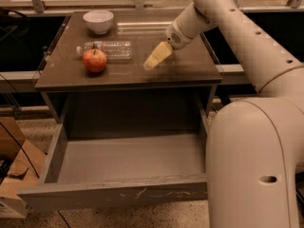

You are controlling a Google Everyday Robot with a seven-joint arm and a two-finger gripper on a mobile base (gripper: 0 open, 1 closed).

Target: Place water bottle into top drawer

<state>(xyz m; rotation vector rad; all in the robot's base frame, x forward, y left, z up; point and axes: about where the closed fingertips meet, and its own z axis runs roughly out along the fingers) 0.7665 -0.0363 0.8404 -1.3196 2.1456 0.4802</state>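
The water bottle (108, 49) lies on its side on the brown table top, at the left, its white cap pointing left. A red apple (94, 60) sits right in front of it, touching or nearly touching. My gripper (153, 61) hangs just above the table top in the middle, pointing down and left, a short gap to the right of the bottle and holding nothing that I can see. The top drawer (114, 191) is pulled fully out below the table, with a plain grey inside and a scuffed front panel.
A white bowl (98, 21) stands at the back left of the table (190, 65). My arm's large pale body (256, 160) fills the right side, next to the drawer's right end. Cardboard boxes (12, 170) and cables lie on the floor at the left.
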